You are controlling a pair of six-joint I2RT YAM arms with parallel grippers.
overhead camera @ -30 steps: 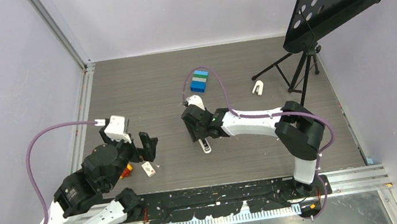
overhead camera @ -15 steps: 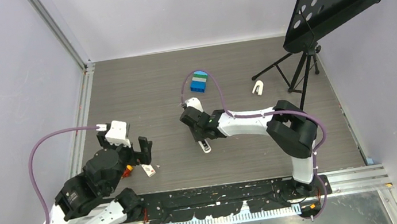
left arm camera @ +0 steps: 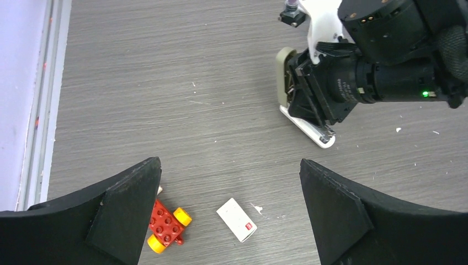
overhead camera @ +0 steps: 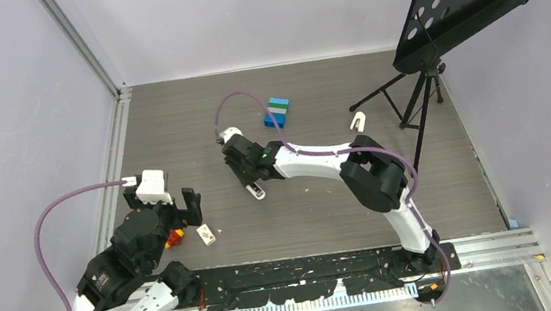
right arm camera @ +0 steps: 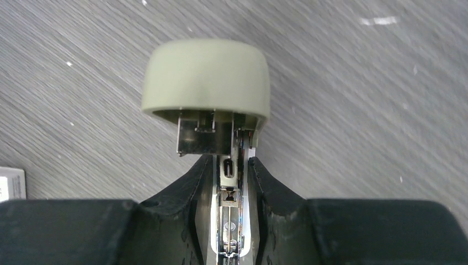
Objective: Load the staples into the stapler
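Left gripper (left arm camera: pixel 229 165) spread wide; right gripper (right arm camera: pixel 230 163) pinching the stapler (right arm camera: pixel 207 72).
Near the left gripper lie a red-yellow toy brick (left arm camera: pixel 167 225) and, just right of it, the white staple box (left arm camera: pixel 237 220). Farther right and back is the stapler, olive top hinged up, its silver channel clamped between the right fingers.

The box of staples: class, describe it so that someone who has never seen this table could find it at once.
On the grey table, look at the near left part, just ahead of the left arm. There, beside a red and yellow toy brick, lies the box of staples: small, flat and white with one red mark, whereas the brick is studded and bright.
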